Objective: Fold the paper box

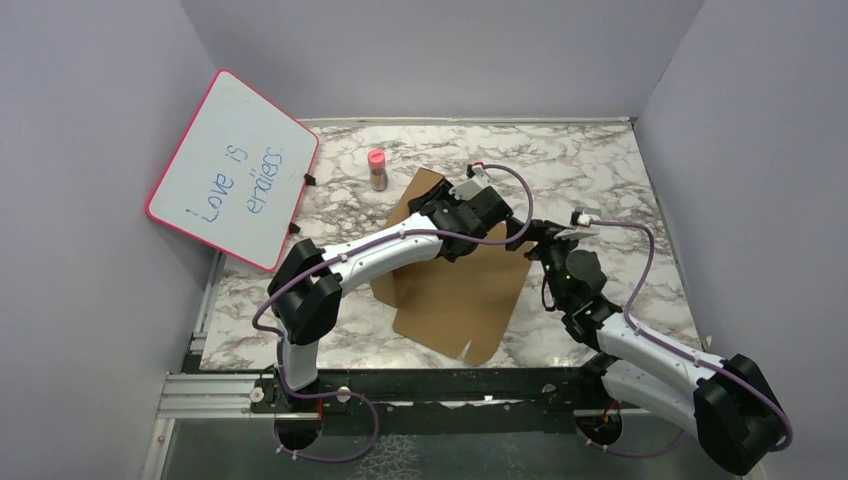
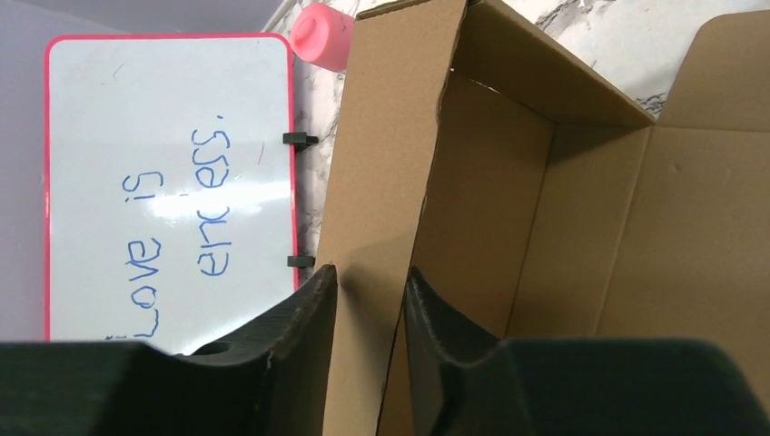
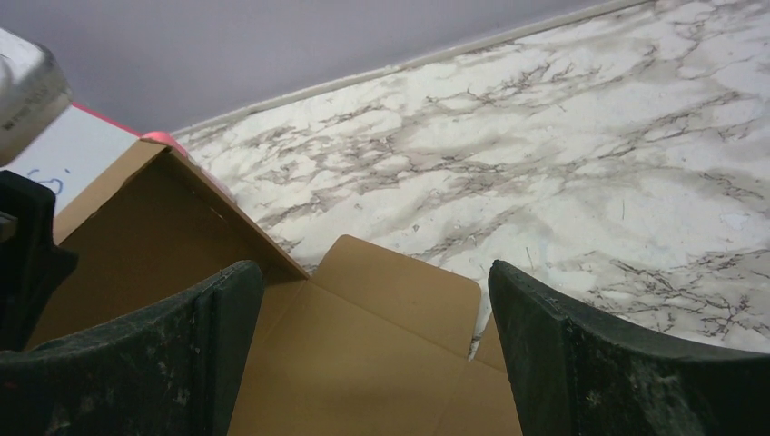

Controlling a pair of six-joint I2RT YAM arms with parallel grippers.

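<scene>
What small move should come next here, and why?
Probably lower the open right hand onto the end flap and begin tipping it up. The left hand is closing on one upright paper box wall, but that flap lies unfolded by the marble table, directly below the right fingers.

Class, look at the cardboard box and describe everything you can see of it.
The box is plain brown corrugated cardboard, half folded: base flat on the marble table, two adjoining walls upright, other flaps lying flat. The left gripper is closing on one upright wall; the open right gripper hovers over a flat flap.
</scene>
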